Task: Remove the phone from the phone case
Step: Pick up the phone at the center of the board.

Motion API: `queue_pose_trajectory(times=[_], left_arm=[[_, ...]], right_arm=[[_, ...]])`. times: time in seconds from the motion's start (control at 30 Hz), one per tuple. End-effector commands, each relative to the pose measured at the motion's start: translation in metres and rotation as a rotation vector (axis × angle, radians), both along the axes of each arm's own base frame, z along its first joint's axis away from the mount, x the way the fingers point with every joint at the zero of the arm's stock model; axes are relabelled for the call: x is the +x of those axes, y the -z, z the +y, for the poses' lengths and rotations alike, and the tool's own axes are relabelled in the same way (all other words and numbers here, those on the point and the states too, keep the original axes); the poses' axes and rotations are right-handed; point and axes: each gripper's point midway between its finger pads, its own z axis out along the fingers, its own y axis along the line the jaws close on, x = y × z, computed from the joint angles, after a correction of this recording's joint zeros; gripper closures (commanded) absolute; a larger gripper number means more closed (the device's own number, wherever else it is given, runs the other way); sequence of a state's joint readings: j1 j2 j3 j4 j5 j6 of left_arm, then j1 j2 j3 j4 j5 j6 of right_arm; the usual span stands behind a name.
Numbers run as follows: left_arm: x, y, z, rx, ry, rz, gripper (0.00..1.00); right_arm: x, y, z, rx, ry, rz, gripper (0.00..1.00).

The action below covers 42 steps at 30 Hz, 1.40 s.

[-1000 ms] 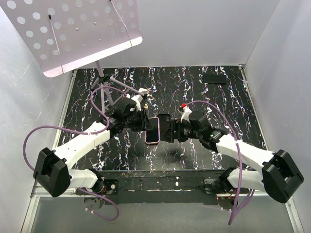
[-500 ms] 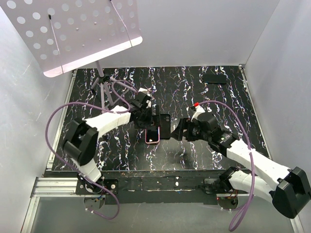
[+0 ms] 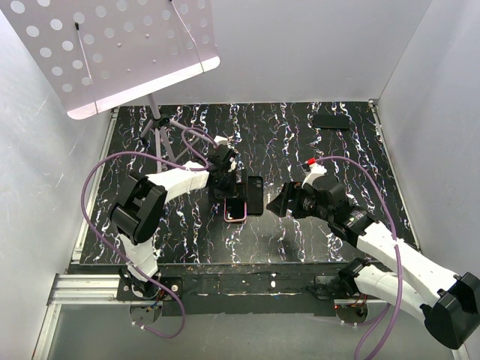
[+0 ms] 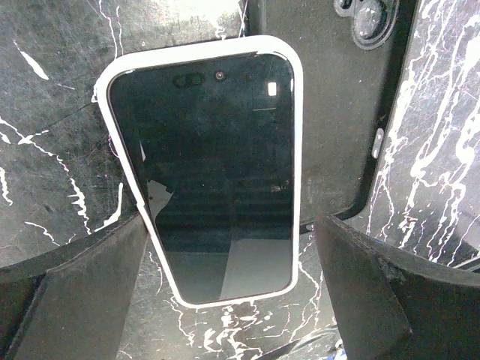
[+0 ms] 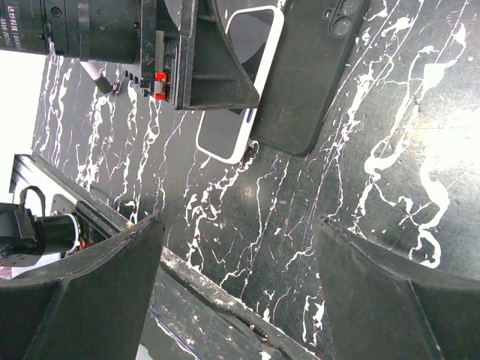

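Observation:
The phone (image 4: 214, 161) lies screen up on the black marbled table, with a white rim in the left wrist view and pinkish in the top view (image 3: 235, 209). The empty black phone case (image 4: 341, 112) lies flat against its right side, its camera cutout toward the far end. My left gripper (image 4: 232, 300) hovers just over the phone, open, its fingers (image 4: 67, 292) straddling the phone's near end without touching it. My right gripper (image 3: 277, 202) stands open to the right of the case (image 3: 255, 194), with nothing between its fingers (image 5: 397, 300).
A white perforated plate (image 3: 112, 52) on a thin tripod stands at the back left. A small flat black object (image 3: 331, 121) lies at the back right. White walls enclose three sides, and the table's front rail (image 5: 225, 315) runs well in front of the right gripper.
The left gripper has opened and come down over the phone, which still lies on the table beside the case. The right arm has drawn back to the right.

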State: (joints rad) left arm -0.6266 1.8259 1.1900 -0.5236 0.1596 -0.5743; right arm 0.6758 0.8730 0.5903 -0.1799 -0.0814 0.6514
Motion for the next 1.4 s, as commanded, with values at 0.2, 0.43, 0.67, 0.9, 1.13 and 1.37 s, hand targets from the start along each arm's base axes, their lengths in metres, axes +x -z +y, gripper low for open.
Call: queue_pose_trajectory(times=[0.2,0.43,0.67,0.9,1.13,1.37], left_arm=[[0.009,0.021,0.013,0.107,0.008,-0.031,0.15],[0.010,0.036,0.022,0.192,-0.025,-0.040,0.17],[0.007,0.048,0.026,0.272,-0.064,-0.040,0.17],[0.002,0.046,0.013,0.190,-0.042,-0.040,0.43],[0.013,-0.005,0.005,0.060,-0.022,-0.173,0.82],[0.012,-0.053,0.000,-0.076,0.012,-0.250,1.00]], right_arm=[[0.004,-0.001,0.001,0.012,0.010,-0.008,0.14],[0.005,0.006,0.004,0.008,0.010,0.016,0.14],[0.006,0.009,0.004,0.005,0.013,0.020,0.14],[0.006,0.007,0.002,0.003,0.017,0.020,0.14],[0.006,0.007,0.001,0.002,0.021,0.017,0.14],[0.007,0.009,0.001,-0.003,0.022,0.025,0.14]])
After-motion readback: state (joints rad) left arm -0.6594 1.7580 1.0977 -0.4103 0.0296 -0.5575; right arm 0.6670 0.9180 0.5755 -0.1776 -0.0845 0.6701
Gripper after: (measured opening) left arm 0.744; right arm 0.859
